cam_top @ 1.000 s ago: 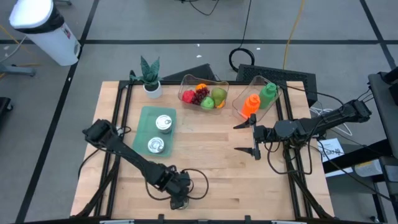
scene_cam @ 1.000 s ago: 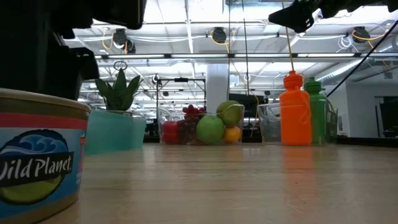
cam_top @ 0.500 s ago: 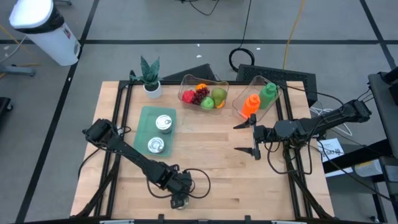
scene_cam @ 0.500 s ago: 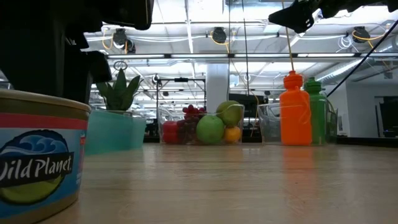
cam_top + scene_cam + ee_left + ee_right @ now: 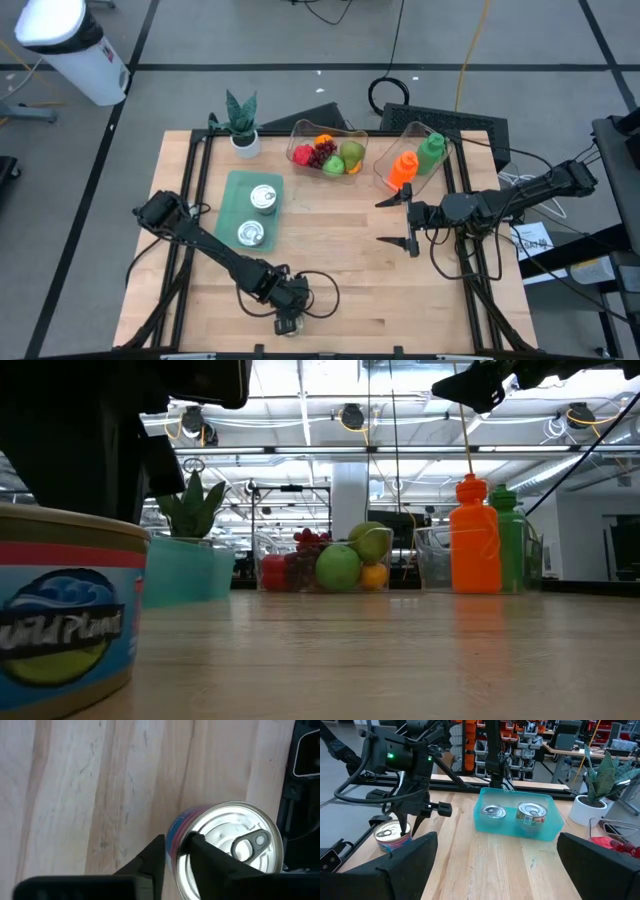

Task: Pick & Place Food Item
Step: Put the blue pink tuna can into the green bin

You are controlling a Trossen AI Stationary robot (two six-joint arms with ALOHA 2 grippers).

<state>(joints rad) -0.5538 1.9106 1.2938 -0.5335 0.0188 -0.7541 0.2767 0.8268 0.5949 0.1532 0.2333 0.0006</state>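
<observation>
Reaching down at the near edge of the table with the left gripper, right over the can. Straddling the can's rim with the two dark fingers: one lying against the outside of the blue and red wall, the other sitting over the silver lid, beside the pull tab. Leaving only a narrow gap between the jaws, filled by the rim, and so appearing to be pinching the can by its wall. Holding the can upright, lid up, close to the table's front edge and well apart from everything else on the wood. Not showing clearly whether the can's base is touching the wood.

Hanging above the right side of the table with the right gripper, jaws spread wide apart and gripping nothing, pointing toward the middle of the table.

Sitting toward the far left of the table: a teal tray carrying two more cans, both upright. Standing just behind the tray: a small potted plant. Resting along the far edge: a clear bowl of fruit, and beside it a clear bin holding an orange bottle and a green bottle, touching each other.
</observation>
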